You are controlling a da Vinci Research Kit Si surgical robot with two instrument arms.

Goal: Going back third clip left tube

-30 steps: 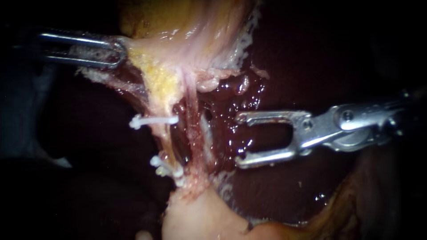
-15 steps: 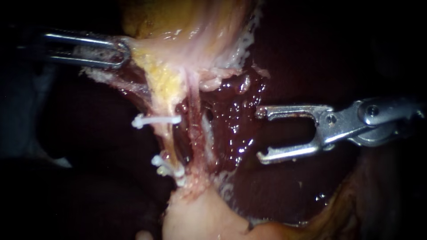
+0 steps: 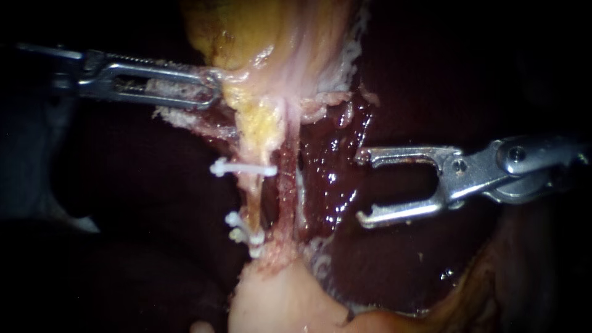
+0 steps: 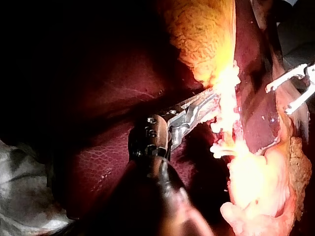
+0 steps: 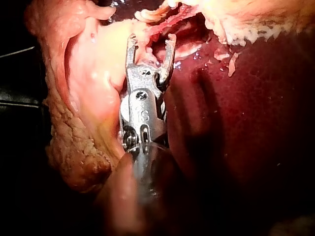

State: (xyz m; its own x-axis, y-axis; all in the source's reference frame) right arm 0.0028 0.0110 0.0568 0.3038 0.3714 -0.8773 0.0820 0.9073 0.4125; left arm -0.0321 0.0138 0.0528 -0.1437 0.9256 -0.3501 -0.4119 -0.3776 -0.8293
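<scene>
Jaws of the right instrument (image 3: 361, 187) stand wide apart and hold nothing. Its shaft comes in from 3 o'clock, and the tips hang over the wet dark red liver (image 3: 336, 185), near the tubes but not touching them. At the centre, the left tube (image 3: 251, 191) runs from 12 toward 6 o'clock, and the right tube (image 3: 288, 185) lies just beside it on its 3 o'clock side. One white clip (image 3: 243, 168) sits across the left tube. Two lower clips (image 3: 243, 233) sit close together on the same tube toward 6 o'clock, apart from the first one. From 9 o'clock comes the left instrument (image 3: 213, 92), and its jaws are closed on the pale edge of the gallbladder (image 3: 265, 37), which fills the 12 o'clock area.
</scene>
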